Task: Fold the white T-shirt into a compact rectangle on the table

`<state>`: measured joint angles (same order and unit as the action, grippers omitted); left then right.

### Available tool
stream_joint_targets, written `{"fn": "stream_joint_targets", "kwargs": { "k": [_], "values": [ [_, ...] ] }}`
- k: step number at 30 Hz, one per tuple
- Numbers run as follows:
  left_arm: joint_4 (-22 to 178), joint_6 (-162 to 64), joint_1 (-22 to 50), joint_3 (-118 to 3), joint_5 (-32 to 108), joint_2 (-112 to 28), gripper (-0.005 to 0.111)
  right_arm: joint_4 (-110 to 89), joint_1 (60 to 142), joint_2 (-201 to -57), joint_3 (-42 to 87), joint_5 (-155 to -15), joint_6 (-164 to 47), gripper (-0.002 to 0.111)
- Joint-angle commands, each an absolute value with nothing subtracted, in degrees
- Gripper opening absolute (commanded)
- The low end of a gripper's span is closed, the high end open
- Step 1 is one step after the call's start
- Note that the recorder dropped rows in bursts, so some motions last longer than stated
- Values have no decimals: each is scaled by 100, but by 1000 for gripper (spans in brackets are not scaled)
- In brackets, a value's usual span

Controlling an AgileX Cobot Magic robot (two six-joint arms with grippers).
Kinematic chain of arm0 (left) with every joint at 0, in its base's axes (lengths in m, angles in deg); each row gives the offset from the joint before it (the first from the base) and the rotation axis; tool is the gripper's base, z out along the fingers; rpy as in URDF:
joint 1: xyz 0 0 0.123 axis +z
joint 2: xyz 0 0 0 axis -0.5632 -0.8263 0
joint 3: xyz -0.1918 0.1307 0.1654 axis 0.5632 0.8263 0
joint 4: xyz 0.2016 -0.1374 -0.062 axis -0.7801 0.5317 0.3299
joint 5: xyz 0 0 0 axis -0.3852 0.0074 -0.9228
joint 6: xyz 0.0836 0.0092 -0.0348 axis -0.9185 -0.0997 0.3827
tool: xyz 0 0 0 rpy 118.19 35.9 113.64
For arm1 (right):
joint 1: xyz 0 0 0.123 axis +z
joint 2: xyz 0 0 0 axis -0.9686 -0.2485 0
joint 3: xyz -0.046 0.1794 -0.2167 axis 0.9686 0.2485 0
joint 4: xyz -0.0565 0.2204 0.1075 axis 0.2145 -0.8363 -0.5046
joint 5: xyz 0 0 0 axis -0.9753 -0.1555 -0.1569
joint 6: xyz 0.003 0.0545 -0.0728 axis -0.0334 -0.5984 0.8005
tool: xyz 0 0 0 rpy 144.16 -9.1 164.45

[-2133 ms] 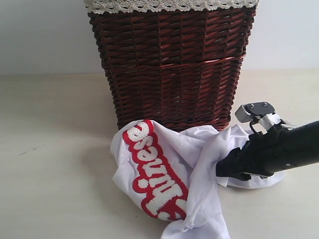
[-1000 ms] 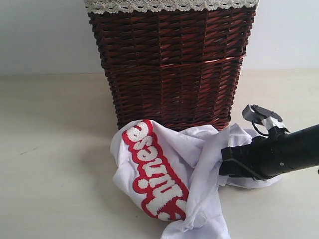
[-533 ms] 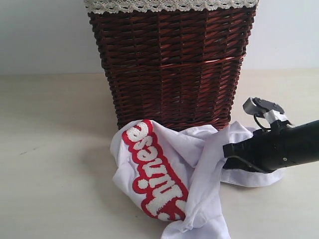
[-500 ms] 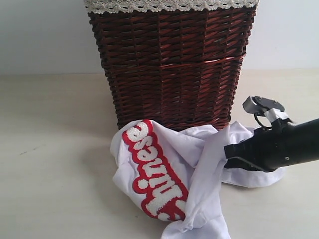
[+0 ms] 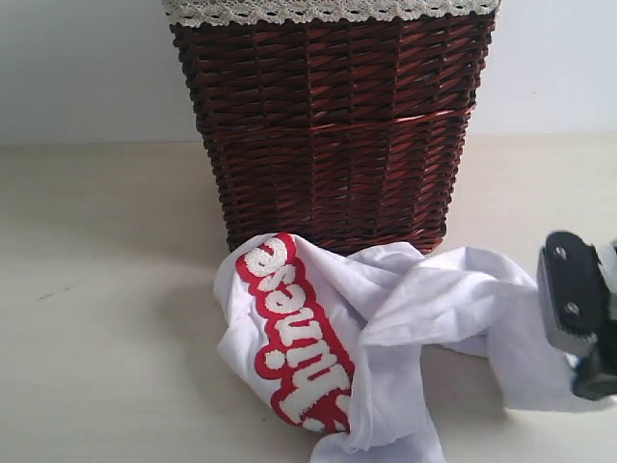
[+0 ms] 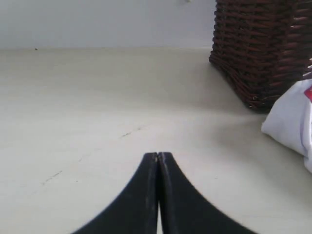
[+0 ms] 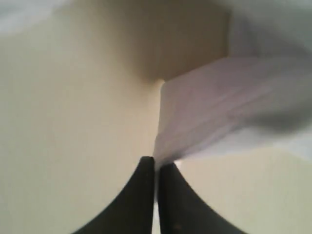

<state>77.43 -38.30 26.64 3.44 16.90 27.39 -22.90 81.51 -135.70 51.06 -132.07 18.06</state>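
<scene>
The white T-shirt lies crumpled on the table in front of the basket, its red-outlined lettering facing up on the left. My right gripper is shut on a fold of the white T-shirt, which stretches away from its tips. In the exterior view only the arm's wrist shows at the right edge, with cloth pulled out toward it. My left gripper is shut and empty, high over the table, left of the white T-shirt.
A tall dark wicker basket with white lace trim stands right behind the shirt; its corner shows in the left wrist view. A pale wall runs behind the table.
My right arm has pulled back to the right edge, drawing a strip of the shirt out rightward with it. The lettered part stayed put.
</scene>
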Motion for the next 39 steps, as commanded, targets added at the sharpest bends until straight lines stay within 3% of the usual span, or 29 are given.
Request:
{"fn": "stream_joint_targets", "kwargs": {
  "k": [1,11,22,25,31,35,39],
  "values": [
    [7783,-3795,2631,343,1754,2769,0,135,8131,-13319,5100,-14214,1607,0],
    [7783,-3795,2631,343,1754,2769,0,3608,8121,-12702,5100,-15407,105,0],
    [7783,-3795,2631,343,1754,2769,0,1388,8109,-12619,5116,-15483,1634,1],
    [7783,-3795,2631,343,1754,2769,0,1361,8109,-12630,5116,-15483,1622,11],
    [7783,-3795,2631,343,1754,2769,0,1053,8109,-12774,5116,-15483,1721,45],
    [7783,-3795,2631,343,1754,2769,0,1137,8109,-12788,5100,-15437,1823,47],
    [7783,-3795,2631,343,1754,2769,0,1204,8109,-12703,5101,-13550,1434,44]
  ]
}}
